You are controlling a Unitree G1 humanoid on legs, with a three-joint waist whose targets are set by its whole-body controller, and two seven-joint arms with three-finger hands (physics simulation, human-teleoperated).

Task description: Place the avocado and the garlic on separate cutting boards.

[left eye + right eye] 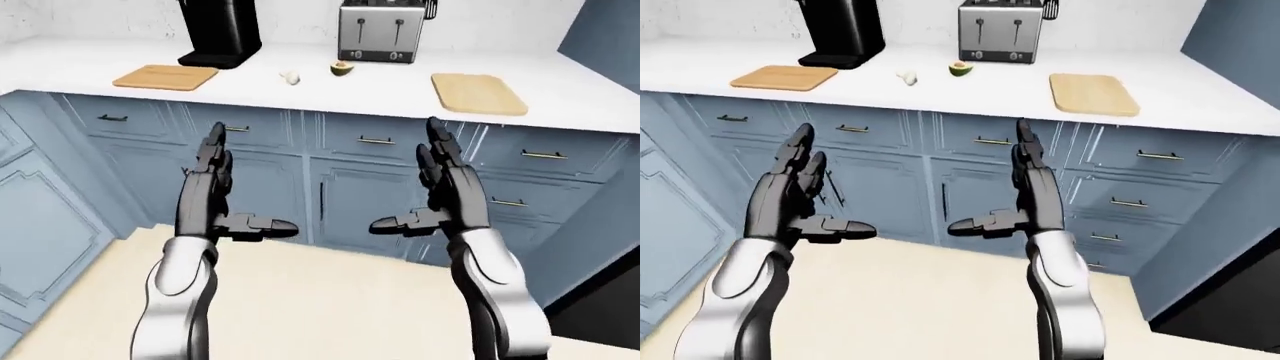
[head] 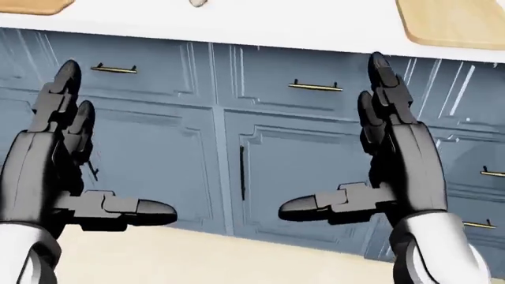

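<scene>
A halved avocado [image 1: 342,69] and a pale garlic bulb [image 1: 290,77] lie on the white counter [image 1: 330,86] between two wooden cutting boards, one at the left [image 1: 165,76] and one at the right [image 1: 478,94]. My left hand [image 1: 238,196] and right hand [image 1: 412,193] are raised well short of the counter, both open and empty, fingers up and thumbs pointing inward. In the head view only the counter's edge, the garlic's lower edge [image 2: 197,3] and parts of both boards show above the hands.
A black coffee maker [image 1: 220,31] and a steel toaster [image 1: 380,31] stand along the wall. Blue cabinet doors and drawers [image 1: 350,172] run below the counter. A beige surface [image 1: 300,300] lies beneath my arms. A blue wall panel [image 1: 610,37] stands at the right.
</scene>
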